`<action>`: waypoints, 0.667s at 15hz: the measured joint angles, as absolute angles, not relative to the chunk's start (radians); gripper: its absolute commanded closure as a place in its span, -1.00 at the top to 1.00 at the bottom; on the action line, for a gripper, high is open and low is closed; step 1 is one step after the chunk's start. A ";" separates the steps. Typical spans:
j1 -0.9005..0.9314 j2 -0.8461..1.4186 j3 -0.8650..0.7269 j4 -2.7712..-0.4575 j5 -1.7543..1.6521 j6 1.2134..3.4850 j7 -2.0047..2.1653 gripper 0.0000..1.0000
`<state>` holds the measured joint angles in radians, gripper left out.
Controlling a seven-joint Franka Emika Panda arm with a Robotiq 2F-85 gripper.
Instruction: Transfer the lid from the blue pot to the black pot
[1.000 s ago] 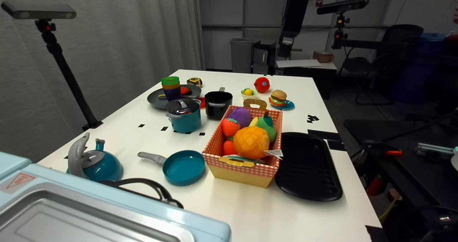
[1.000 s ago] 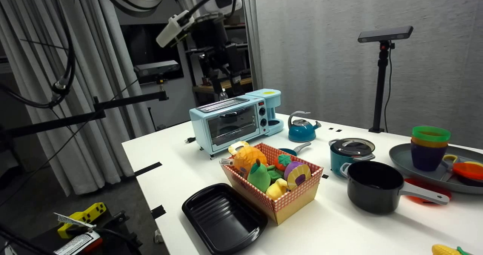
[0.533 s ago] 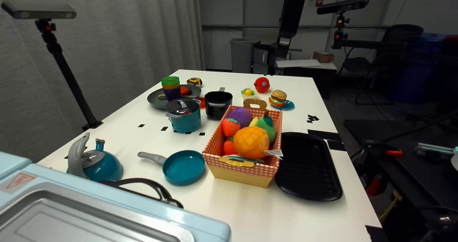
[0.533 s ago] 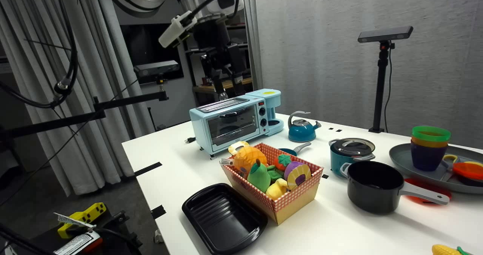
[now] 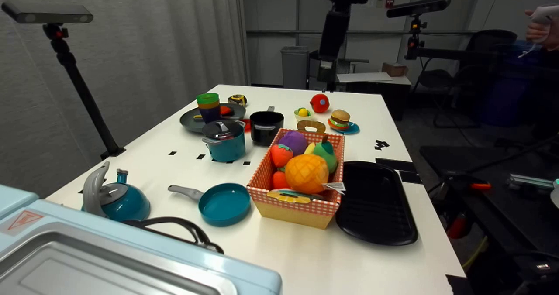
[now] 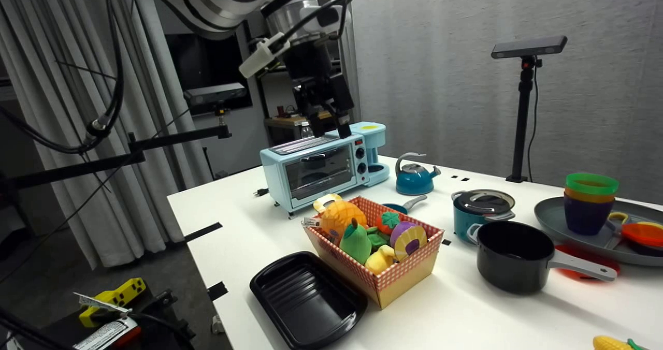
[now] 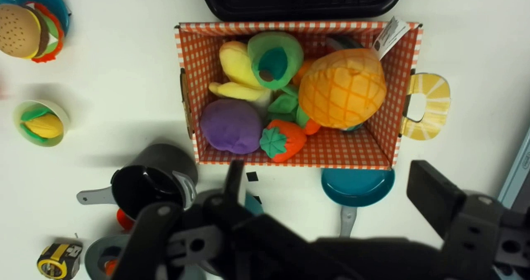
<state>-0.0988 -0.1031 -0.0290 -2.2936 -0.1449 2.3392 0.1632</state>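
The dark round lid (image 5: 220, 130) sits on the teal-blue pot (image 5: 230, 149); the lid (image 6: 485, 203) and blue pot (image 6: 465, 227) show the same way in both exterior views. The black pot (image 6: 510, 272) stands uncovered right beside the blue pot, its grey handle pointing away; it also shows in the wrist view (image 7: 151, 180). My gripper (image 6: 331, 131) is high above the table, well away from both pots. In the wrist view the gripper (image 7: 325, 172) has its jaws wide apart with nothing between them. There its left finger hides most of the blue pot (image 7: 252, 204) and the lid.
A checkered basket (image 6: 409, 272) of plush fruit stands near the pots, with a black tray (image 6: 308, 298) beside it. A blue pan (image 5: 225, 204), a kettle (image 6: 414, 181) and a toaster oven (image 6: 274, 174) stand nearby. A grey plate (image 6: 549, 210) with stacked cups is behind the pots.
My gripper has moved down and to the right in an exterior view, and down and left in an exterior view facing it. The lid and pots have not moved.
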 measured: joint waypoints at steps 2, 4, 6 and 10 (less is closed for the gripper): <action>-0.101 -0.034 -0.041 -2.243 -0.171 2.375 0.202 1.00; -0.101 0.043 -0.056 -2.182 -0.195 2.403 0.239 1.00; -0.101 0.122 -0.070 -2.112 -0.209 2.417 0.271 1.00; -0.097 0.266 -0.099 -1.955 -0.210 2.418 0.304 1.00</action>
